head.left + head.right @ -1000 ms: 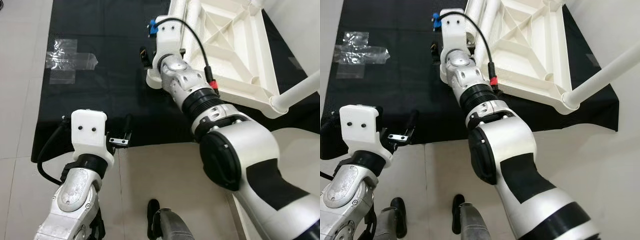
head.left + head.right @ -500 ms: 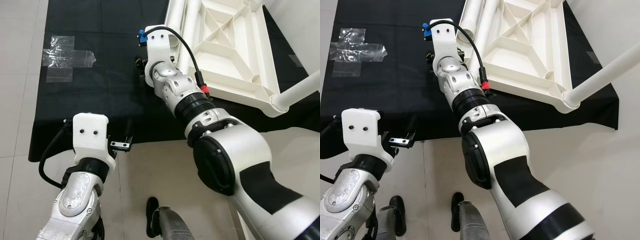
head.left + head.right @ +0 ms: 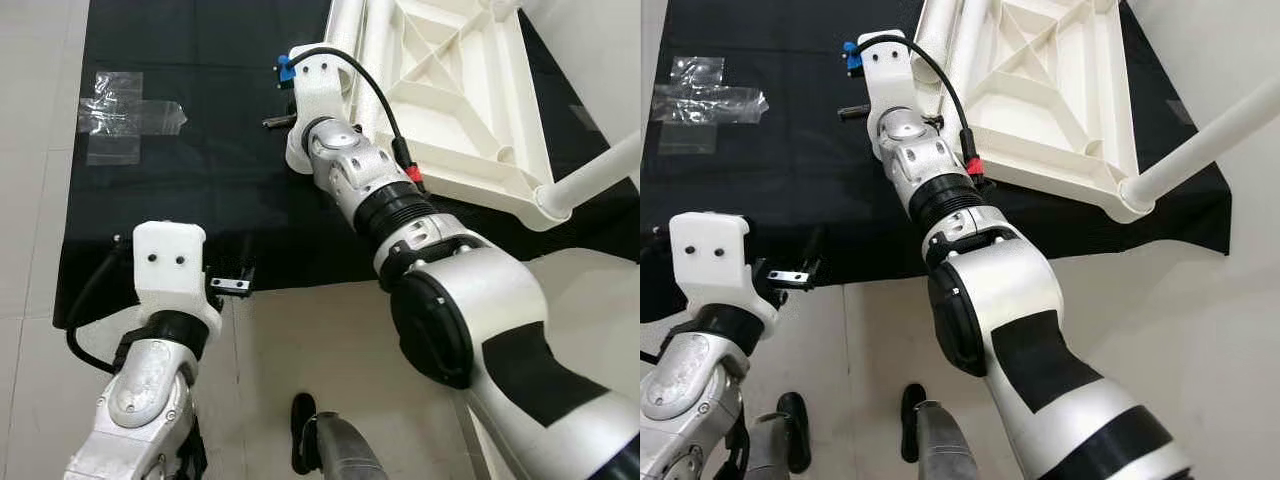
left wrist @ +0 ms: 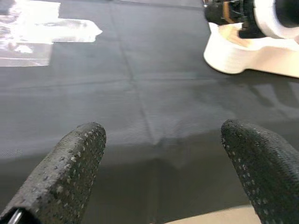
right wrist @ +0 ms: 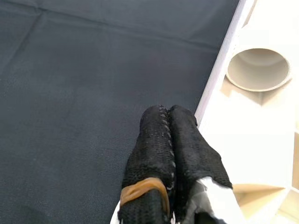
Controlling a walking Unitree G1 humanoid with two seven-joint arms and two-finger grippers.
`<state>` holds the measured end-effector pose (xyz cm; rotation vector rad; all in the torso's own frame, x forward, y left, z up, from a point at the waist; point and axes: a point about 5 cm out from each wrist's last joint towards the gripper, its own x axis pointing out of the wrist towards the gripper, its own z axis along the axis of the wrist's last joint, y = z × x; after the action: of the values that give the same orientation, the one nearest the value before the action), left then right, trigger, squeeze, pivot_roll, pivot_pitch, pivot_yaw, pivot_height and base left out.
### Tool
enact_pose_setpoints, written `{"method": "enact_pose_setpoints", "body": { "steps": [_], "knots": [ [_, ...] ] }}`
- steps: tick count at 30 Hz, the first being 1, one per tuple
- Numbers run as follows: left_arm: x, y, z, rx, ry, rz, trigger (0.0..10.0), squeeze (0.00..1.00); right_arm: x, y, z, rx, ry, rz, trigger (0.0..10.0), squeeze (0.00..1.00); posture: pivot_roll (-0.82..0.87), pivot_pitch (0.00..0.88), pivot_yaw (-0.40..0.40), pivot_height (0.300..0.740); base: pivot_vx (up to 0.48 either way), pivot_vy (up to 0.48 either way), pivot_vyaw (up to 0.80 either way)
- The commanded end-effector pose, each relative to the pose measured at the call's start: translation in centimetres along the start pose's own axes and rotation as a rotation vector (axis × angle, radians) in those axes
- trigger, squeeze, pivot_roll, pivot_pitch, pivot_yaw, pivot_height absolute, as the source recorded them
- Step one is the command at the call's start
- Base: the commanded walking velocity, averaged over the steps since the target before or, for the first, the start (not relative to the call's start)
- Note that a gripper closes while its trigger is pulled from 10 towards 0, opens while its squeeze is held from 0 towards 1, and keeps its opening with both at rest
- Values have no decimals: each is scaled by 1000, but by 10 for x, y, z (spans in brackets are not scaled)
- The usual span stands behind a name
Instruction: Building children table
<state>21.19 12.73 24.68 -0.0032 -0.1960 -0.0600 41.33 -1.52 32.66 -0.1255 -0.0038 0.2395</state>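
Right tool point(image 5: 169, 122): fingers pressed together, nothing between them; reaching far over the black mat, tips just beside the near-left edge of the tabletop.
Left tool point(image 4: 161, 154): fingers point(image 4: 70, 163) wide apart, holding nothing; hovering at the near edge of the mat, on the left.
Children's table top point(image 3: 450, 90): white plastic, lying upside down on the mat's far right, ribbed underside facing up.
Leg socket point(image 5: 258, 69): round, open, at the tabletop corner nearest the right tool.
Table leg point(image 3: 590, 178): white tube, standing out from the tabletop's near-right corner.
Black mat point(image 3: 200, 180): draped over a table.
Clear tape: on the mat, far left, well apart from both tools.
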Motion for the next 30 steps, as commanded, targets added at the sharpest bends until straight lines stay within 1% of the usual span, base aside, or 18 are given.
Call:
{"method": "enact_pose_setpoints", "body": {
  "steps": [1,2,3,4,5,6,7,9,11,14,15,16,18,19,20,21,24,30],
  "knots": [
    [-1,0,-1,8,6,-5,10000,0,1,-4,-12,55,16,33,10000,0,-31,423,-252,740,0,0,0],
    [-1,0,-1,8,6,-5,10000,0,1,-4,-12,55,16,33,10000,0,-31,423,-252,740,0,0,0],
    [1,-1,-1,6,2,-7,10000,0,1,-8,2,110,-64,47,10000,0,-27,412,-248,740,0,0,0],
    [1,-1,-1,6,2,-7,10000,0,1,-8,2,110,-64,47,10000,0,-27,412,-248,740,0,0,0],
    [3,-2,1,7,-10,-11,10000,0,-1,-16,20,158,-179,50,10000,0,-23,399,-240,740,0,0,0],
    [3,-2,1,7,-10,-11,10000,0,-1,-16,20,158,-179,50,10000,0,-23,399,-240,740,0,0,0],
    [8,-3,5,6,-35,-22,10000,0,-7,-32,40,215,-337,41,10000,0,-16,388,-226,740,0,0,-788],
    [9,-3,6,7,-41,-25,10000,0,-8,-36,43,222,-369,36,10000,0,-16,388,-226,740,0,0,-788],
    [12,-2,7,10,-51,-27,10000,0,-10,-39,41,219,-397,44,10000,0,-10,366,-210,740,0,0,-775],
    [20,-2,11,26,-78,-43,10000,0,-27,-47,29,197,-507,64,10000,0,1,328,-181,740,0,0,-517],
    [20,-2,11,26,-78,-43,10000,0,-27,-47,29,197,-507,64,10000,0,1,328,-181,740,0,0,0],
    [23,-2,12,32,-86,-46,10000,0,-38,-46,24,189,-542,84,10000,0,6,309,-172,740,0,0,0],
    [25,-2,12,36,-91,-47,10000,0,-45,-44,22,185,-565,102,10000,0,6,309,-172,740,0,0,0],
    [28,-2,14,51,-105,-51,10000,0,-58,-40,19,155,-612,142,10000,0,17,283,-167,740,0,0,0],
    [28,-2,14,51,-105,-51,10000,0,-58,-40,19,155,-612,142,10000,0,17,283,-167,740,0,0,0],
    [31,-2,19,70,-131,-56,10000,0,-68,-34,15,151,-644,189,10000,0,19,266,-163,740,0,0,0],
    [34,-3,27,90,-178,-59,10000,0,-83,-29,10,131,-696,237,10000,0,23,255,-160,740,0,0,0],
    [40,-1,33,113,-217,-51,10000,0,-86,-32,0,67,-695,195,10000,0,37,225,-157,740,231,0,133]
  ]
}}
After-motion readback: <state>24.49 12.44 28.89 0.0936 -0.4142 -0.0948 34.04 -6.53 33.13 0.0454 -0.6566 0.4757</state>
